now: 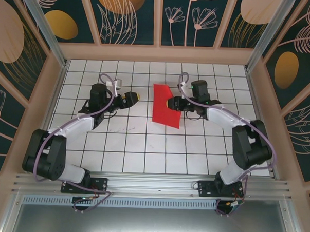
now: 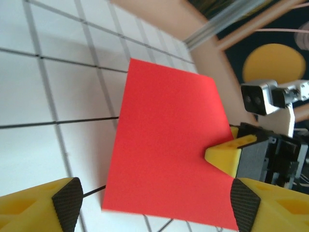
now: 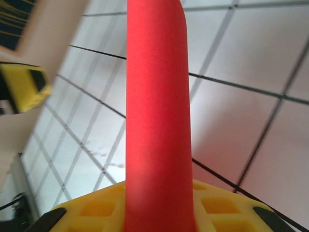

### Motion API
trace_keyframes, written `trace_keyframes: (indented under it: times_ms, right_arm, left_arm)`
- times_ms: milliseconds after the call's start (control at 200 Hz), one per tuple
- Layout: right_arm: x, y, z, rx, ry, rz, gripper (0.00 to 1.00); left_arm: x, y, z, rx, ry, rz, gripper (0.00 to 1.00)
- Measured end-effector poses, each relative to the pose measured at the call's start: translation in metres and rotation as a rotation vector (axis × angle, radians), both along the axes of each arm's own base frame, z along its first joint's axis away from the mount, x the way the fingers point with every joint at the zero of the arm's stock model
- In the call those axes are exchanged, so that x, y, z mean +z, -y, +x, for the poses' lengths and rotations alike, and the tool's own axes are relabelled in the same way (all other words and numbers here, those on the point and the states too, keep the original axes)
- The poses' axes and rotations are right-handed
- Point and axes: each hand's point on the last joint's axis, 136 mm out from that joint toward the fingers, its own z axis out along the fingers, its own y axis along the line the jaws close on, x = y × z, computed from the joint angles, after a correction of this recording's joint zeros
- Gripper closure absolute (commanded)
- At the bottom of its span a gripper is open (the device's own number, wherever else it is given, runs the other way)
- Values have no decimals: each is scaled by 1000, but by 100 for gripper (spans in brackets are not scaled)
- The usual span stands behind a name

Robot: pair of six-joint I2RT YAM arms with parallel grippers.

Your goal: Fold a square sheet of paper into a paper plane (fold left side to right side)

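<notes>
One bright red square sheet of paper [image 1: 163, 103], two robot arms, a left arm [image 1: 74, 128] and a right arm [image 1: 232, 122], two yellow-fingered tools, a left tool [image 1: 131, 98] and a right tool [image 1: 172, 103], one white gridded tabletop [image 1: 143, 146]

A red sheet of paper [image 1: 161, 108] is held up above the white gridded surface [image 1: 143, 146], between the two arms and towards the far side. Its upper right corner looks turned in. The right hand [image 1: 171, 103] meets the sheet's right edge. The left hand [image 1: 132, 98] sits near the sheet's left side, not touching it.
</notes>
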Motion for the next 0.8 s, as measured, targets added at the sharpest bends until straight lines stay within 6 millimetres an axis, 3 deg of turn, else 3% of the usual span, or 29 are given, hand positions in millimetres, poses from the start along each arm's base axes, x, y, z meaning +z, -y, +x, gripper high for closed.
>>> trace_keyframes:
  times_ms: [110,310,455,560,681,801]
  right_arm:
    - [48,-6,-23,116,97,94,72]
    - [117,-17,-62,294,214,232,73]
    - [146,-30,-85,404,250,290,73]
    - [155,-35,-94,447,258,311,73]
    - [156,-36,-94,442,256,314,71]
    - [154,-34,-84,389,262,291,69]
  left_arm:
    - [24,8,-13,-83,90,-54,13]
    - [60,21,-31,-223,240,-122,9]
    - [71,27,-41,-291,286,-143,8]
    - [79,33,-47,-330,314,-153,11]
    - [89,40,-56,-377,356,-170,28]
    - [93,44,-59,-390,364,-177,61]
